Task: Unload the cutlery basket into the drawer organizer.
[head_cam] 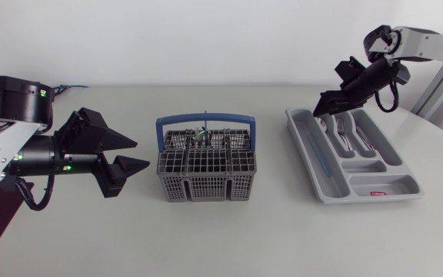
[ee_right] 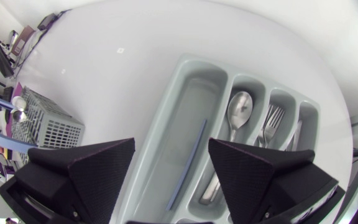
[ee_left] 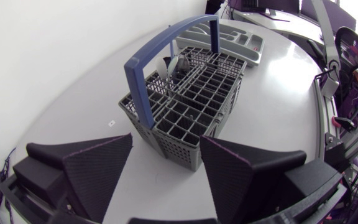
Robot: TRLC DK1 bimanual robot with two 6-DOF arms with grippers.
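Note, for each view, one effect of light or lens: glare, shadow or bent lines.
Head view: even light, soft shadow under the cutlery basket. Left wrist view: glare on the table beyond the basket. Right wrist view: the drawer organizer looks bowed, and its spoon glints.

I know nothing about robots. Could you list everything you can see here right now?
Table: one, white, under everything.
Cutlery basket: one, grey with blue handle, mid-table, a few pieces inside.
Drawer organizer: one, grey, to the basket's right.
Blue stick: one, thin, organizer's long compartment.
Spoon: one, silver, next compartment.
Fork: at least one, silver, the compartment beyond.
Left gripper: one, black, open, beside the basket.
Right gripper: one, black, open, over the organizer's far end.
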